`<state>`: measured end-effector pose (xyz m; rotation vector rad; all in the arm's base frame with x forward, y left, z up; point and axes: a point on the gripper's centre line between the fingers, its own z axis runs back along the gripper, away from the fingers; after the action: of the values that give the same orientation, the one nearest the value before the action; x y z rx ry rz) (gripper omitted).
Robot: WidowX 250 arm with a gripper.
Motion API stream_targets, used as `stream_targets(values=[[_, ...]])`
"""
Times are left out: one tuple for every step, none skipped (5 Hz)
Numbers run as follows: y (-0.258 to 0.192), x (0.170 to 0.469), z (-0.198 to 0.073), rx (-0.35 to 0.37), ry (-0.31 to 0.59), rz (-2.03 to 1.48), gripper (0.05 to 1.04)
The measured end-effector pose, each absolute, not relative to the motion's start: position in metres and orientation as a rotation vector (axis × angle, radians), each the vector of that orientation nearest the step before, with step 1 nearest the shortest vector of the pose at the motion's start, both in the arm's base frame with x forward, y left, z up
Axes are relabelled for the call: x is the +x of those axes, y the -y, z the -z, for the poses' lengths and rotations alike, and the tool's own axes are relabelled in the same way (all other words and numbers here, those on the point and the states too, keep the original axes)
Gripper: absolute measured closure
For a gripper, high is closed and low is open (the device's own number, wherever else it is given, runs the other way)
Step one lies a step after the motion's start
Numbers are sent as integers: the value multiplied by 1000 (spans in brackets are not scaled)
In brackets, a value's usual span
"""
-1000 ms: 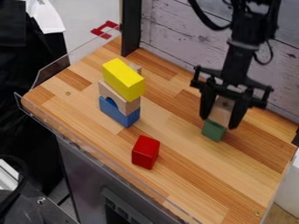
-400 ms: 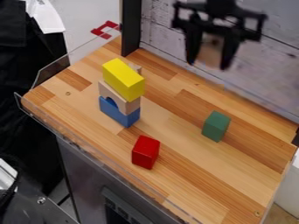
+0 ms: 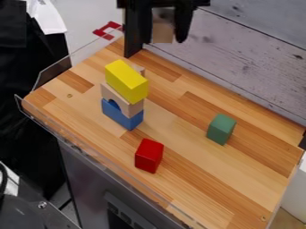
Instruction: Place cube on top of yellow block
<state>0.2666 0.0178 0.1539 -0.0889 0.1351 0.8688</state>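
Top block [image 3: 126,81] on arch [image 3: 133,108] on bottom block [image 3: 127,120], cuboid [image 3: 221,129] at right

No legible txt or nos. anywhere

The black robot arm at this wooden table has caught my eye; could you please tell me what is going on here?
The robot's claw is holding a plain wooden cube in the air, at the top of the view. The cube is not yet on the yellow block, which tops a stack with a wooden arch and a blue block beneath. A red block and a green block stand apart on the table.
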Motion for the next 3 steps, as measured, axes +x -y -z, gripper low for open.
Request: stream_targets(values=[[-27,251,-151,-134,-165,-1106,509],[-29,243,-140,-182,-191,-1235,509],[-31,239,-130,-246,-218,-1303,509]])
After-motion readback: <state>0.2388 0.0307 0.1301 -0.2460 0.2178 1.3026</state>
